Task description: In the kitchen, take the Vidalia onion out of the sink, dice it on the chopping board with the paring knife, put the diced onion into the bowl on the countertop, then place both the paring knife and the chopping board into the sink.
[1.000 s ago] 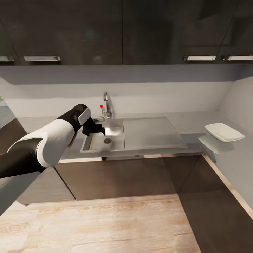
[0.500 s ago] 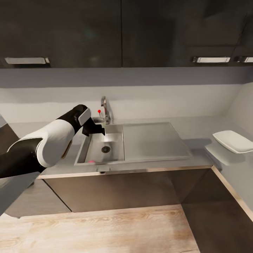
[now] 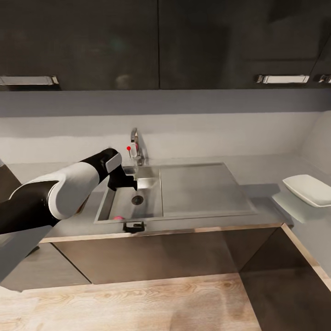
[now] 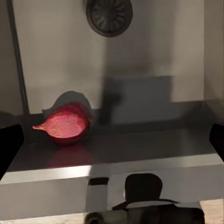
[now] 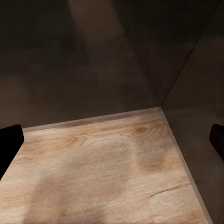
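The Vidalia onion [image 4: 65, 123], a small pinkish-red bulb, lies on the floor of the sink [image 3: 148, 202] against its near wall; its top peeks over the rim as a pink spot, the onion [image 3: 118, 218]. The round drain [image 4: 109, 16] is beyond it. My left gripper [image 3: 127, 180] hovers above the basin's front part, open and holding nothing, its fingertips [image 4: 9, 144] spread wide. The right gripper [image 5: 112, 140] is open too, low over the wooden floor. The white square bowl [image 3: 310, 189] rests on the countertop [image 3: 264, 168] at the far right. Chopping board and paring knife are out of view.
The curved tap [image 3: 136, 146] with its red knob [image 3: 128, 148] stands behind the basin, close to my left wrist. The flat drainboard [image 3: 202, 188] lies right of the basin. A small dark object [image 3: 134, 226] sits at the counter's front edge. Dark cabinets [image 5: 93, 60] run below.
The whole view has shifted as the camera came closer to the sink. The onion now shows in the basin. My left gripper stays over the basin.
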`<state>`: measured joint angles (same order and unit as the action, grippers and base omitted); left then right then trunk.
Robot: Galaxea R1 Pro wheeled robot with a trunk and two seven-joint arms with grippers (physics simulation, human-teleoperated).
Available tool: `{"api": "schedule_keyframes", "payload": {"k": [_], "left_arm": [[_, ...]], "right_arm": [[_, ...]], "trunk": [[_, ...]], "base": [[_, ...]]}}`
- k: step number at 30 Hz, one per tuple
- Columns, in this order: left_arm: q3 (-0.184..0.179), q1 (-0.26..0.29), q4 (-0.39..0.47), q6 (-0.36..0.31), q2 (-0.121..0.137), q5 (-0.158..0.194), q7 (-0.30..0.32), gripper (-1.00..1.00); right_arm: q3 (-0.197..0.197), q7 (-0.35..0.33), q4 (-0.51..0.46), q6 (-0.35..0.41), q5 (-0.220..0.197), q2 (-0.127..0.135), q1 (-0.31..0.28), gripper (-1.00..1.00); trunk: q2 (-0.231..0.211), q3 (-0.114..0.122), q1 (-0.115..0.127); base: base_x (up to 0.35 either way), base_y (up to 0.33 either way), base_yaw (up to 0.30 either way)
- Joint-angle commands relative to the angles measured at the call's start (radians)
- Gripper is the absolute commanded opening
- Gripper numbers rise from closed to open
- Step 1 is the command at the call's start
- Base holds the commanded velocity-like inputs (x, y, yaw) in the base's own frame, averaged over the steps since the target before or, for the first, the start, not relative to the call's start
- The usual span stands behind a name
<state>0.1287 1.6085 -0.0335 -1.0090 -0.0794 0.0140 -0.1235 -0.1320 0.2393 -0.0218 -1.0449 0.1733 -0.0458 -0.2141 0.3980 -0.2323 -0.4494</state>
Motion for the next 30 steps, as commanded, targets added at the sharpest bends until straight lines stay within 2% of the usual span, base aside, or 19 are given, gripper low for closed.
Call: {"api": "schedule_keyframes", "payload": {"k": [1, 30], "left_arm": [[0.007, 0.001, -0.009, 0.000, 0.001, 0.002, -0.010, 1.00], [0.005, -0.001, -0.040, 0.001, 0.009, 0.001, -0.012, 1.00]], "right_arm": [[-0.008, 0.005, 0.000, -0.002, 0.011, 0.000, -0.001, 1.00], [-0.008, 0.005, 0.000, -0.002, 0.011, 0.000, -0.001, 1.00]], "trunk": [[0.002, -0.002, -0.001], [0.002, -0.002, -0.001]], "base": [[0.003, 0.000, 0.000], [0.000, 0.000, 0.000]]}}
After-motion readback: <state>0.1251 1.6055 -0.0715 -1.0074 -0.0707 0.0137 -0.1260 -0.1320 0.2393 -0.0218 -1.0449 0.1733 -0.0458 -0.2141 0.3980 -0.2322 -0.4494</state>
